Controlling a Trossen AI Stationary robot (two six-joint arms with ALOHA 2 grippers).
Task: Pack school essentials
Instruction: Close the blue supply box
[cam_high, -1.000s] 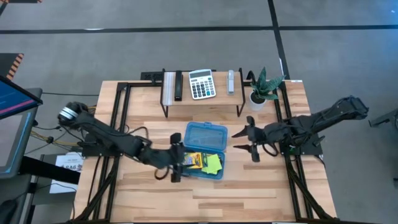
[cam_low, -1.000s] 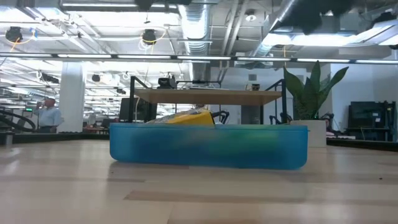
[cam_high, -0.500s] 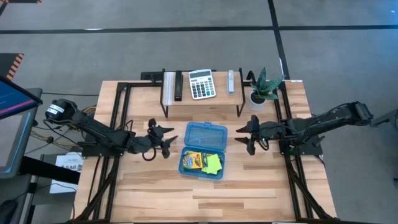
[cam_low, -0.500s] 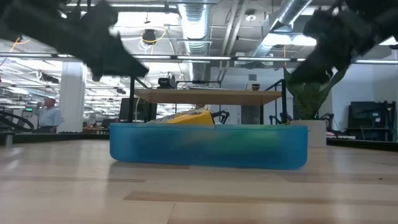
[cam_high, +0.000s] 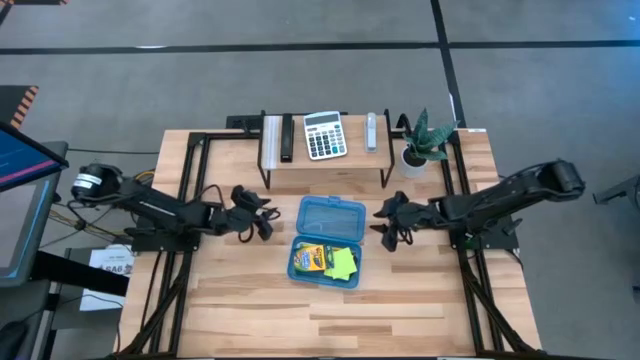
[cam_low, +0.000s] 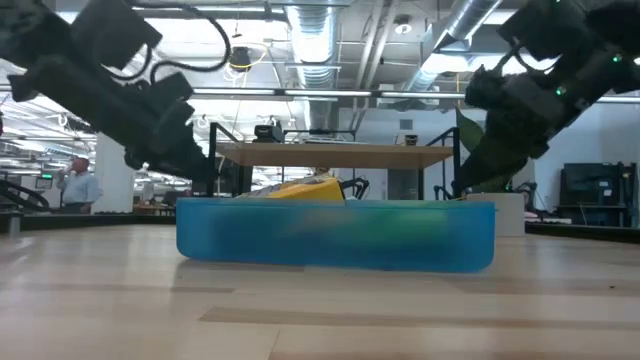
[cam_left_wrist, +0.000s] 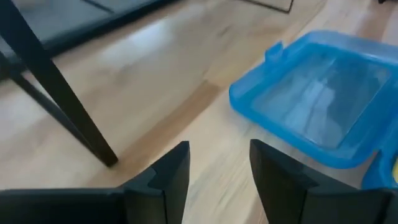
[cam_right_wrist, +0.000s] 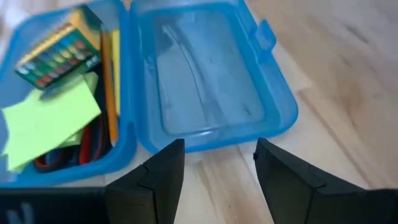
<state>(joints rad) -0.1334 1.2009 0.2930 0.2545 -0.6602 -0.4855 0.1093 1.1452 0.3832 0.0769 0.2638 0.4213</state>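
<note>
Wooden bench (cam_high: 250, 300): box (cam_high: 326, 261) filled, lid (cam_high: 331, 217) open. Left tool (cam_high: 262, 216), right tool (cam_high: 388, 222): spread, empty. Next: close lid.

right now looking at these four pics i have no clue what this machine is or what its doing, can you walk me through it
It is a robot with two dark arms at a wooden table, each ending in a two-finger gripper. One picture looks straight down from above, one looks level across the tabletop, and two come from cameras on the arms' wrists.

In the middle lies an open blue plastic case. Its tray holds a crayon box, a lime-green sticky-note pad, pencils and red-handled scissors; its lid lies flat and empty.

The left gripper hovers just left of the case, the right gripper just right of it. Both are open and hold nothing.

At the back, a small shelf carries a calculator, with a potted plant beside it.
</note>
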